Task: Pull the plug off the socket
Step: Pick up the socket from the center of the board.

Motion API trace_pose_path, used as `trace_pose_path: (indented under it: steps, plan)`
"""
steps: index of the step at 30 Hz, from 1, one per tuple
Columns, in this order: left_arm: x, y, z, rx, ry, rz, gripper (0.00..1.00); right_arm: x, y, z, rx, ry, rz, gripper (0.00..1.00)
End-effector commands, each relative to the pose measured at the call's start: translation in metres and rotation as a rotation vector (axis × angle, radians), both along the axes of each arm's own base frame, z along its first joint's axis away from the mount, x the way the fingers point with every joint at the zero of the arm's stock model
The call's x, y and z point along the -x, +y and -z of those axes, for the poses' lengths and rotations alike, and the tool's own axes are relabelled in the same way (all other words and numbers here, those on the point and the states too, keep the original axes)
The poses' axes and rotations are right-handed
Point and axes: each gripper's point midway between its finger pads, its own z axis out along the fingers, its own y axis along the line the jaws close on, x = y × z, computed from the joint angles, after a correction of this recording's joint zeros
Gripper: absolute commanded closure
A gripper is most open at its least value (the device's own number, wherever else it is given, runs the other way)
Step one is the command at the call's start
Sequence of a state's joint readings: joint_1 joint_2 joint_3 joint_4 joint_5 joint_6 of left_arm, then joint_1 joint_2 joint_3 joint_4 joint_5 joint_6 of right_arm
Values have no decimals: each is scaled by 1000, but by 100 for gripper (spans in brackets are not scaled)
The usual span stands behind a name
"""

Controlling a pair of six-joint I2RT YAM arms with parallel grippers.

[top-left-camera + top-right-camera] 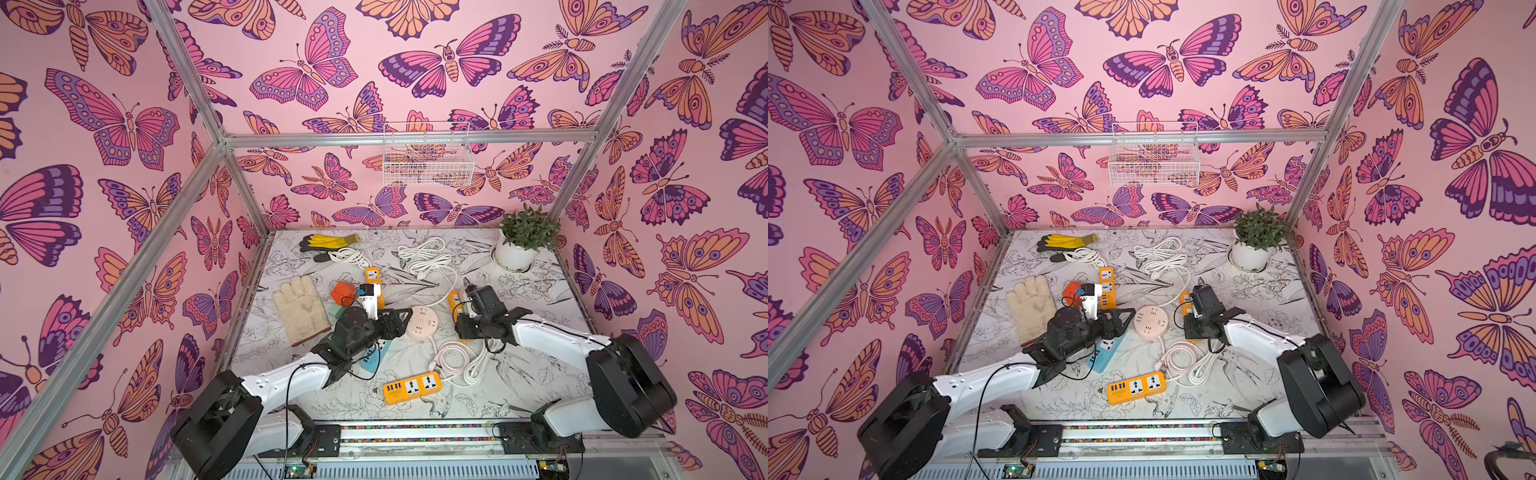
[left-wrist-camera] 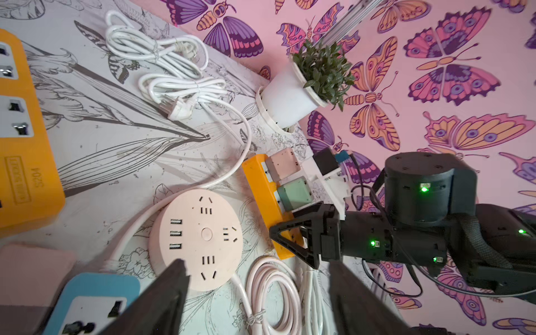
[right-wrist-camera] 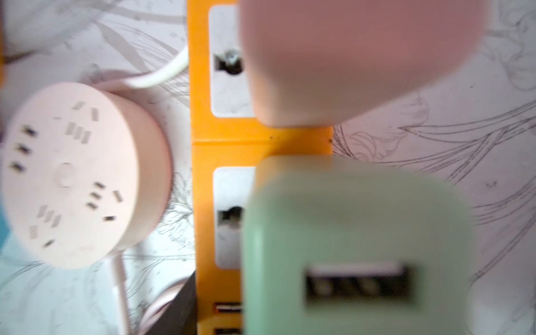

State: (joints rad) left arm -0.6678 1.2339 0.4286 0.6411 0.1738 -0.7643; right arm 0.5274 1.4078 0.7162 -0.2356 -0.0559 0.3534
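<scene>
A short orange socket strip lies right of centre, with a pink plug and a green plug seated in it side by side. My right gripper straddles the strip's end just beside the green plug. In the right wrist view the green plug fills the lower middle. One dark finger shows at the strip's side and the other is hidden, so contact is unclear. My left gripper hangs open and empty beside the round pink socket.
A blue strip lies under the left arm. One orange strip lies at the front and another behind the left wrist. White cables, a potted plant, a cream glove, a yellow glove and an orange-red cube surround them.
</scene>
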Motion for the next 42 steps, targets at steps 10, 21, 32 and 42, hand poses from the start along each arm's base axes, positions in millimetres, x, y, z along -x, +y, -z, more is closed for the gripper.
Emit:
trace_pose_path:
  steps: [10,21,32,42]
  plan:
    - [8,-25,-45,151,-143,294,3,-1,44,-92,-307,-223,-263,65]
    - [-1,20,-25,197,107,126,5,8,64,-108,-70,-426,-551,66]
    - [-12,-41,-14,374,185,286,19,8,102,-107,-136,-388,-568,67]
    - [-27,-67,3,420,221,327,30,11,103,-105,-146,-375,-571,68]
